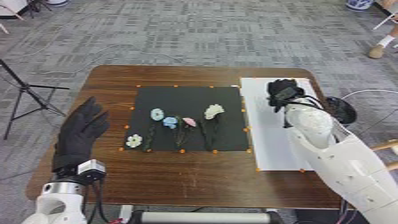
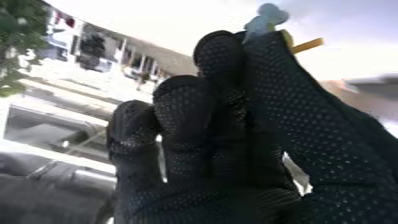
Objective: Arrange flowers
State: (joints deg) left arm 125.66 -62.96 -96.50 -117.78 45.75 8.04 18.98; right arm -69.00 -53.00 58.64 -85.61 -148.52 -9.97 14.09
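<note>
On the right side of a brown wooden table (image 1: 191, 187), a black-gloved right hand (image 1: 282, 91) is poised at the far part of a long white board (image 1: 275, 150), its thumb and fingertips together on a small pale blue knobbed piece (image 2: 265, 19), apparently part of a flower. A narrow yellow-orange strip (image 2: 307, 45) juts out beside the thumb; whether it belongs to the same piece cannot be told. To the hand's left and nearer the robot, a square black mat (image 1: 182, 94) holds the other blooms: a light blue oval flower (image 1: 156, 114), a blue flower (image 1: 170, 122), a pink flower (image 1: 189, 121), a tall white flower (image 1: 213, 111) and a small white flower (image 1: 134, 140). The board's long axis runs from near to far, roughly in line with the tall stems, and the next move likely leads off it: the piece would go left to the black mat, beside the tall white flower. The right arm is plainly the closer one for the job. Across the mat, a black-gloved left hand (image 1: 82, 131) is held at the table's left side, fingers extended, well apart from the board and grasping nothing.
</note>
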